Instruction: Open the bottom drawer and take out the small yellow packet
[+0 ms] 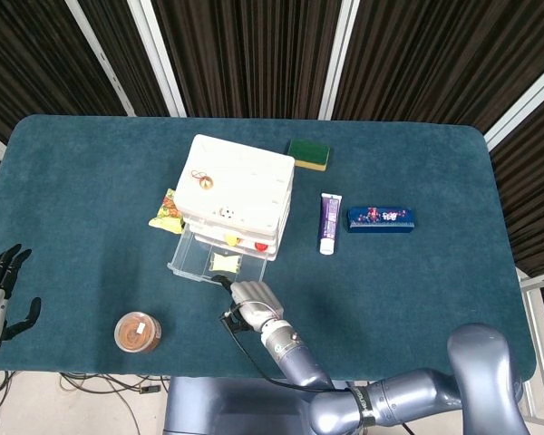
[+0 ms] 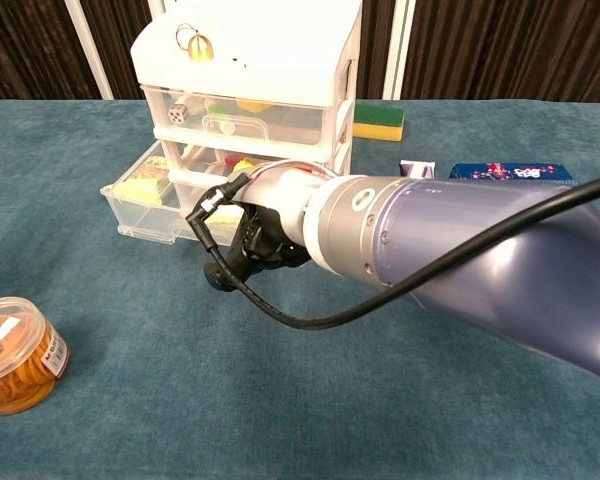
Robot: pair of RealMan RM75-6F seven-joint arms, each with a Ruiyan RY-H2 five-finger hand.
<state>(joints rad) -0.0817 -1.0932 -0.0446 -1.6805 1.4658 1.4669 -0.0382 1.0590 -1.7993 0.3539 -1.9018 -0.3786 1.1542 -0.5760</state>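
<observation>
The white three-drawer unit (image 1: 236,192) (image 2: 248,85) stands mid-table. Its clear bottom drawer (image 1: 192,264) (image 2: 140,210) is pulled out toward me. Inside the drawer lies a small pale yellow packet (image 1: 225,263). My right hand (image 1: 247,301) (image 2: 252,243) has its dark fingers curled on the drawer's front edge, hiding the drawer's right part in the chest view. A yellow-green packet (image 2: 145,186) shows through the clear wall; I cannot tell whether it is inside or behind. My left hand (image 1: 0,288) hangs at the table's near left edge, fingers spread, holding nothing.
A yellow snack packet (image 1: 168,212) lies on the cloth left of the unit. A round orange jar (image 1: 137,332) (image 2: 10,355) sits near the front left. A green sponge (image 1: 307,153), a toothpaste tube (image 1: 330,222) and a blue box (image 1: 381,218) lie right of the unit.
</observation>
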